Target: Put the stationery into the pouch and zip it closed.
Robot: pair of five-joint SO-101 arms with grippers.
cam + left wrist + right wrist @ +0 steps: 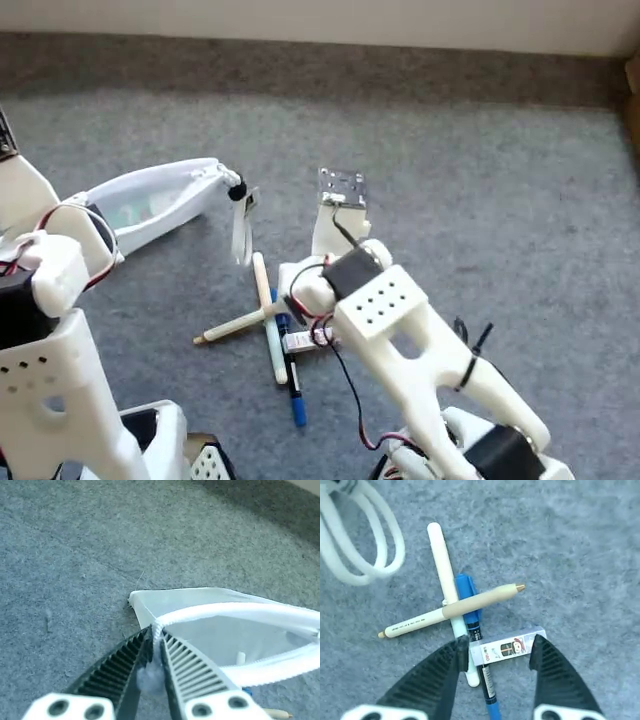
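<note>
- Left gripper (155,634): jaws pinched together on the rim of the white pouch (220,635) (its mouth gapes open).
- Right gripper (500,642): jaws apart, straddling the eraser box (512,648).
- White pen (441,565), blue pen (465,586) and beige pen (470,604) lie crossed on the grey surface (500,180), at four o'clock from the pouch in the high view.

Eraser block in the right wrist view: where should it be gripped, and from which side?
Probably straight down from above, closing on the two short ends of the eraser. It lies flat across the blue pen, and the open right gripper straddles it lengthwise. One end sits close to the white pen, so that finger must slip between them.
</note>
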